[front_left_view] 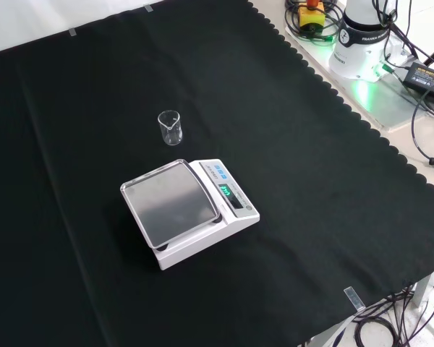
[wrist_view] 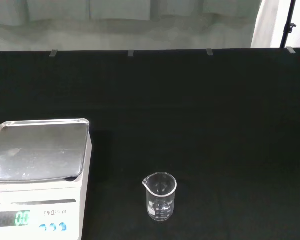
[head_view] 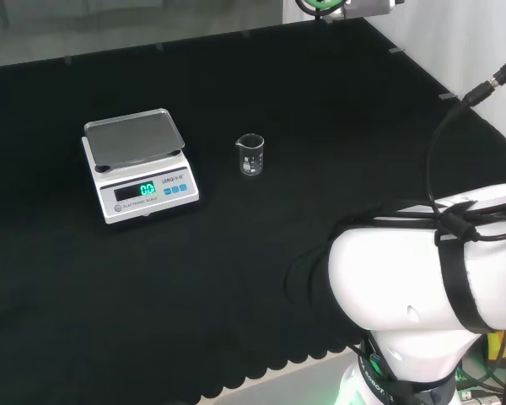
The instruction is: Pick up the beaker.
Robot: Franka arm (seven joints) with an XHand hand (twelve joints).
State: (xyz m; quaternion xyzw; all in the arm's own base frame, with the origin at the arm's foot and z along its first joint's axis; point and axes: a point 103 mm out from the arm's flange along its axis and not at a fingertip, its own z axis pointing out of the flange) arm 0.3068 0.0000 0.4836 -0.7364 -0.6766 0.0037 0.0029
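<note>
Big black cloth [head_view: 261,253] across the whole bench, matte and soft-looking, scalloped along the near edge in the head view. The arm [head_view: 422,287], smooth white casing with black cables strapped over it, bulks up at the right of that view. I can't tell whether the hand is open or closed from here.

Next down in size, the scale [front_left_view: 192,211]: a boxy white plastic body, a flat brushed-metal pan with a raised lip, a green display lit on its sloping front. Nothing on the pan.

And the small one, the beaker [head_view: 250,155]. It stands upright on the cloth, near the scale but clear of it, to the scale's right in the head view and just beyond it in the front view. Clear cylinder, straight walls, a rolled rim with a little pouring spout, faint white markings on the side. It looks empty.

How it'll handle, by my guess: light, stiff, smooth and so probably slippery, and likely to break if it tips or drops. Being so light, it could skid or topple at a sideways nudge. I'd take it round the mid-wall, thumb opposite the fingers, below the rim and away from the spout, then lift straight up.
</note>
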